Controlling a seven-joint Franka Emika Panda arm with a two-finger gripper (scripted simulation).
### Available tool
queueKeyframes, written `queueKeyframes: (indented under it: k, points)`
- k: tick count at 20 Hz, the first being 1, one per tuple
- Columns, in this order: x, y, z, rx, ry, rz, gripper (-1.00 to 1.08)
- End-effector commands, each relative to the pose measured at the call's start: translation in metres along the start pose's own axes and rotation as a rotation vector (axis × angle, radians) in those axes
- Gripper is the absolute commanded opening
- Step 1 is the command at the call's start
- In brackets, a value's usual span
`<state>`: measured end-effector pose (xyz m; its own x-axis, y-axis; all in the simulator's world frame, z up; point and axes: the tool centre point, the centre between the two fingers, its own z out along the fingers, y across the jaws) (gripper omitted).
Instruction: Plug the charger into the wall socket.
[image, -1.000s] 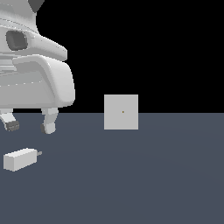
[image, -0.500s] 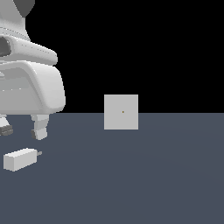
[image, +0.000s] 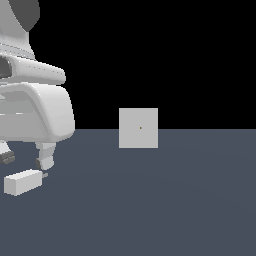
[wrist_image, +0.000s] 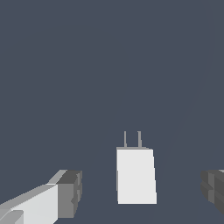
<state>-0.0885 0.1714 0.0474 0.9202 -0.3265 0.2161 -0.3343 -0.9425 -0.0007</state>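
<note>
The charger (image: 22, 182) is a small white block lying on the dark floor at the exterior view's left, its short grey prong pointing toward the exterior view's right. The wall socket (image: 138, 128) is a light-grey upright square plate with a tiny dark dot, standing further to the exterior view's right. My gripper (image: 25, 159) hangs open just above the charger, one finger on each side of it. In the wrist view the charger (wrist_image: 135, 175) lies between my two fingertips (wrist_image: 70, 192) with gaps on both sides, prongs pointing away.
The dark grey floor (image: 165, 210) stretches across the scene. The background behind the socket is black.
My gripper has moved toward the exterior view's left and lower, coming over the charger. The charger and the socket have not moved.
</note>
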Motion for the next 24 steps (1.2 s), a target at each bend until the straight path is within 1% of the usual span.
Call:
queueKeyframes:
  k: [1,6,11,12,24]
  points:
    - [-0.003,0.0,0.011,-0.001,-0.001,0.0,1.0]
    - [-0.007,0.0,0.029,-0.001,0.0,0.001,1.0]
    - [-0.008,0.0,0.035,-0.001,0.0,0.001,1.0]
    - [-0.008,0.0,0.035,-0.001,0.0,0.001,-1.0]
    - [-0.007,0.001,0.034,-0.001,0.0,0.001,-1.0]
